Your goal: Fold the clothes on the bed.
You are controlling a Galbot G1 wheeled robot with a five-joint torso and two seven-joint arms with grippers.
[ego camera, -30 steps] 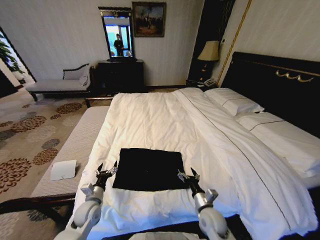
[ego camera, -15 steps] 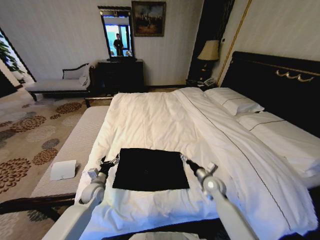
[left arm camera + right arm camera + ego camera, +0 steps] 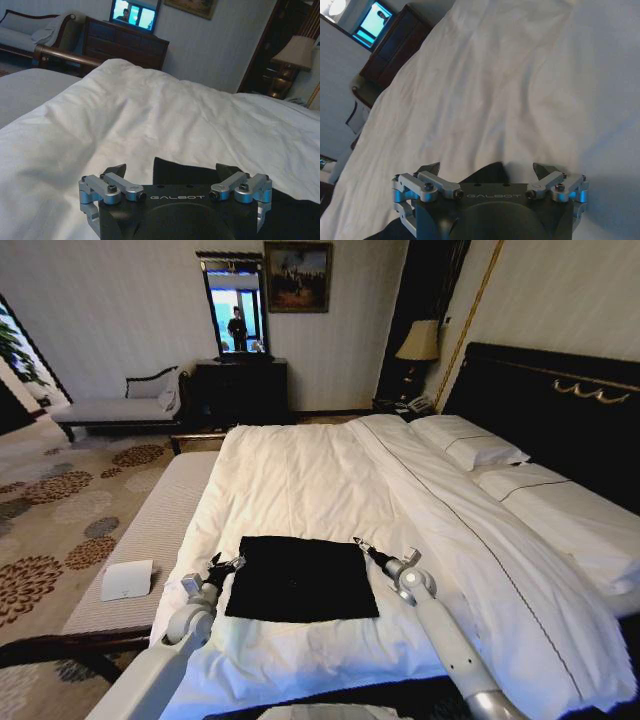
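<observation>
The shirt (image 3: 301, 579) is seen lying flat as a dark square on the near part of the bed (image 3: 330, 480). The left claw (image 3: 224, 566) is held spread at its far left corner, the right claw (image 3: 362, 546) spread at the far right corner. Bedding could be pinched together with the shirt, since the cloth lies flush on the duvet. Sleeves and chest lettering cannot be made out; contact at either corner cannot be judged.

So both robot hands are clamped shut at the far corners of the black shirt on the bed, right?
Not shut. The left end effector and right end effector are both open, as the wrist views show. They do sit at the far corners of the black shirt on the bed.
</observation>
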